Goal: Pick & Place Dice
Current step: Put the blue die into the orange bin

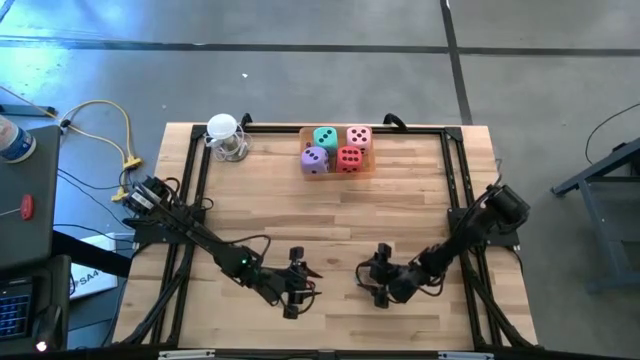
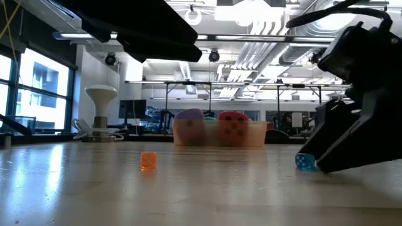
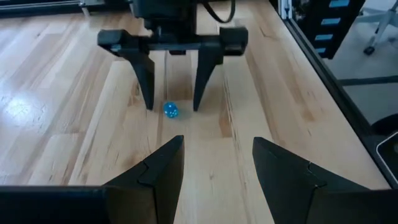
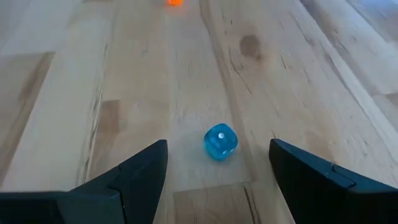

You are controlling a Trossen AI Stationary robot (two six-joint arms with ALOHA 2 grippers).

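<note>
four soft-looking dice with dark pips, one teal, one pink, one purple and one red, sit packed together in a shallow clear tray at the far edge of the table, which is made of pale wooden planks with visible grain and a dark knot. a small blue cube, glossy and see-through with a white pip, lies on the wood near the front, and a small orange cube of the same kind lies a little apart from it. a white round object on a wire base stands near the far left corner, just beside the black metal frame. both dark arms reach low toward the middle front of the table and face each other. the right tool is down at the table with its two pointed fingers spread wide, the blue cube between them and touching neither. the left tool is close opposite, its angular dark fingers apart at a middle width and holding nothing.
</note>
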